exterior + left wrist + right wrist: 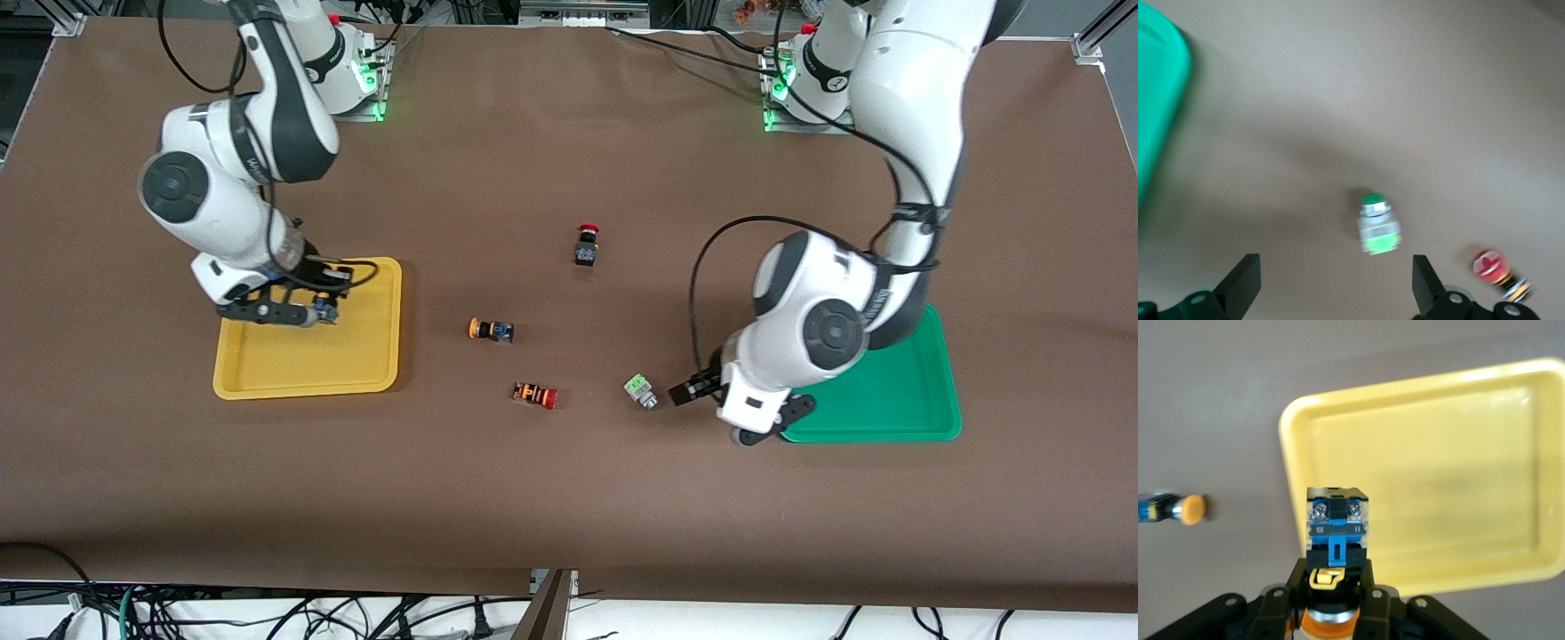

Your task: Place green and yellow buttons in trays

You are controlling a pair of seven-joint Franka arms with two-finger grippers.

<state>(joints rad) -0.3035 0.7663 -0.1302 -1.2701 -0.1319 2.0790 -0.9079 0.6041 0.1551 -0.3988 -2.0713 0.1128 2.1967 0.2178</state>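
My right gripper (318, 312) hangs over the yellow tray (356, 364) at its edge farthest from the front camera. It is shut on a black-bodied button with a yellow-orange cap (1336, 520); the tray (1458, 453) lies under it. A second yellow-orange-capped button (491, 330) lies mid-table, also in the right wrist view (1179, 509). My left gripper (683, 392) is open and raised beside the green-faced white-and-silver button (640, 389), between it and the green tray (898, 391). In the left wrist view the button (1377, 228) lies just ahead of my open fingers (1243, 283). No orange square-faced button shows.
A black switch with a red mushroom cap (586, 244) stands mid-table, toward the arm bases. An orange-striped switch with a red cap (534, 394) lies beside the green button, toward the right arm's end, and shows in the left wrist view (1491, 265). The green tray's rim (1158, 100) shows there too.
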